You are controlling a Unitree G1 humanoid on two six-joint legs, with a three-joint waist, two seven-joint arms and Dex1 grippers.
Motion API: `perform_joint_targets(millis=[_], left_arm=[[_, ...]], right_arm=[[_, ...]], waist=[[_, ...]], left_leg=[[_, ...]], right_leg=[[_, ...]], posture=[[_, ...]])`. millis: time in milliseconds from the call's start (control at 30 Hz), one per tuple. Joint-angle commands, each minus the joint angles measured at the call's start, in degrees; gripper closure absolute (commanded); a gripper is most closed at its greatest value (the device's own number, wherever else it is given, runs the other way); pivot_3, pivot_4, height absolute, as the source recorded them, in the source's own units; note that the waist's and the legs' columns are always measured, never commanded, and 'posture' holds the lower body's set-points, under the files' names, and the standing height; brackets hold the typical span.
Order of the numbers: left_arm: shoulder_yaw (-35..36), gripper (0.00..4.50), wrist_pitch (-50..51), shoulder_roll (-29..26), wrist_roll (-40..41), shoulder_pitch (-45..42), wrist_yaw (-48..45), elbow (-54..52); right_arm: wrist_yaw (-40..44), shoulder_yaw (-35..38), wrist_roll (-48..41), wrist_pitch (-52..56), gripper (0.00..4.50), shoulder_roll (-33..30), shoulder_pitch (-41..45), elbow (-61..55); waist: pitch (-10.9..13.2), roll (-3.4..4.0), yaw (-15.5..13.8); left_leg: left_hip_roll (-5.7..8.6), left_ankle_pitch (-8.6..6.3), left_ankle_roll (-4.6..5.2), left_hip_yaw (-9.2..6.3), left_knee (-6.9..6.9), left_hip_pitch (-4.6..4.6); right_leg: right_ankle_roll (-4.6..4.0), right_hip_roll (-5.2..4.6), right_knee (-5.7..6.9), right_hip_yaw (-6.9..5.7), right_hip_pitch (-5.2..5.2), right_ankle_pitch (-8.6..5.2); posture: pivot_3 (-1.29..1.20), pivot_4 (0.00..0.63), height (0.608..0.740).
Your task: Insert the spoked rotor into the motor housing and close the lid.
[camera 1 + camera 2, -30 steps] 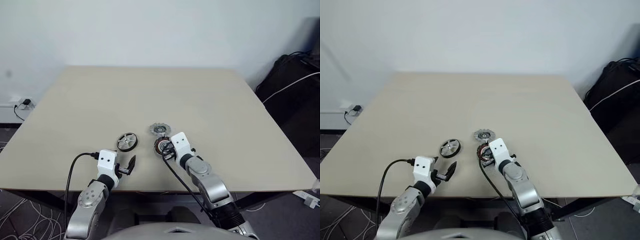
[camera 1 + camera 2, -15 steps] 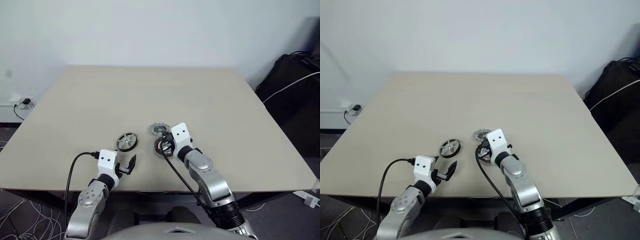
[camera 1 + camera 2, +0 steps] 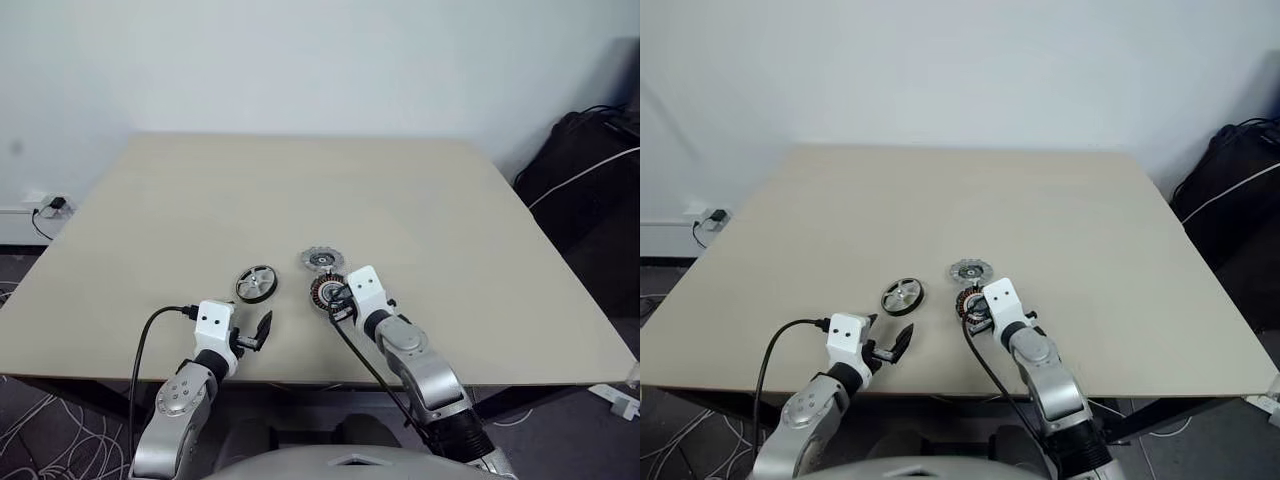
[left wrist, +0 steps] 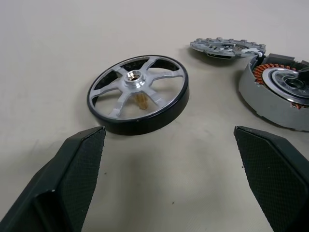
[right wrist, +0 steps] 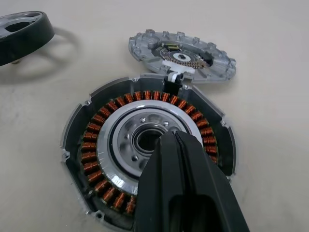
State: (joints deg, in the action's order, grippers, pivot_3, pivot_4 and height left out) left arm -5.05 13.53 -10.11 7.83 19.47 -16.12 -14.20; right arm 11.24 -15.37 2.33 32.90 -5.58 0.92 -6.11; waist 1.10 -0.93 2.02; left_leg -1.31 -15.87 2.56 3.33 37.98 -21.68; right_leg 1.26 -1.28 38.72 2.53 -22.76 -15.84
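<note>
Left wrist view: the dark-rimmed, silver-spoked rotor (image 4: 138,94) is seen lying untouched on the beige table (image 3: 300,190), ahead of the left gripper (image 4: 171,181), whose jaws are spread. Nothing is inserted yet. The right gripper (image 5: 181,145), jaws pressed together, is poised over the silver, copper-wound motor housing (image 5: 145,150); the grey notched lid (image 5: 181,55) lies just beyond, open.

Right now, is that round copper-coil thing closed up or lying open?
Open. The motor housing shows its copper windings bare, and the lid lies flat on the table beside it.
</note>
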Motion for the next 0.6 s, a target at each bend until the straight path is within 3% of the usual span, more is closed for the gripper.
perform_joint_targets(millis=[33, 333, 433, 567, 600], left_arm=[[-0.39, 0.0, -0.52, 0.37, 0.09, -0.85, 0.04, -2.28], [-0.47, 0.0, -0.71, 0.76, -0.02, -1.1, 0.13, -1.88], [-0.42, 0.0, -0.85, 0.95, -0.07, -0.98, 0.12, -1.81], [-0.37, 0.0, -0.88, 1.19, -0.16, -0.94, 0.21, -1.78], [-0.38, 0.0, -0.88, 1.22, -0.17, -0.93, 0.22, -1.78]], right_arm=[[-0.15, 0.66, -0.61, 1.58, 4.48, 0.74, 1.39, -6.51], [0.31, -1.14, -0.43, 10.7, 4.48, 0.54, 3.36, -11.34], [0.08, -1.43, -0.46, 13.03, 3.92, 0.65, 4.12, -11.58], [-1.32, -0.39, -1.2, 17.08, 2.65, 2.76, 5.6, -12.84], [-1.49, -0.08, -1.46, 17.86, 2.65, 3.25, 6.0, -13.13]], waist=[[0.05, 0.03, 0.06], [0.06, 0.03, 0.05], [0.06, 0.03, 0.08], [0.07, 0.05, 0.14], [0.07, 0.05, 0.15]], left_leg=[[0.0, 0.0, 0.0, 0.0, 0.0, -0.02], [0.02, 0.0, 0.01, 0.0, -0.05, -0.12], [0.03, 0.0, 0.01, 0.0, -0.03, -0.12], [0.02, 0.0, 0.01, 0.0, -0.03, -0.11], [0.02, 0.0, 0.01, 0.0, -0.03, -0.11]], right_leg=[[0.06, 0.0, 0.0, 0.0, -0.01, -0.03], [-0.1, 0.01, 0.01, -0.01, -0.05, 0.08], [-0.1, 0.01, 0.01, -0.01, -0.05, 0.08], [-0.09, 0.02, 0.01, -0.01, -0.06, 0.08], [-0.09, 0.02, 0.01, -0.01, -0.06, 0.08]], posture=[[0.0, 0.0, 0.74], [0.0, 0.0, 0.74], [0.0, 0.0, 0.74], [0.0, 0.0, 0.74], [0.0, 0.0, 0.74]])
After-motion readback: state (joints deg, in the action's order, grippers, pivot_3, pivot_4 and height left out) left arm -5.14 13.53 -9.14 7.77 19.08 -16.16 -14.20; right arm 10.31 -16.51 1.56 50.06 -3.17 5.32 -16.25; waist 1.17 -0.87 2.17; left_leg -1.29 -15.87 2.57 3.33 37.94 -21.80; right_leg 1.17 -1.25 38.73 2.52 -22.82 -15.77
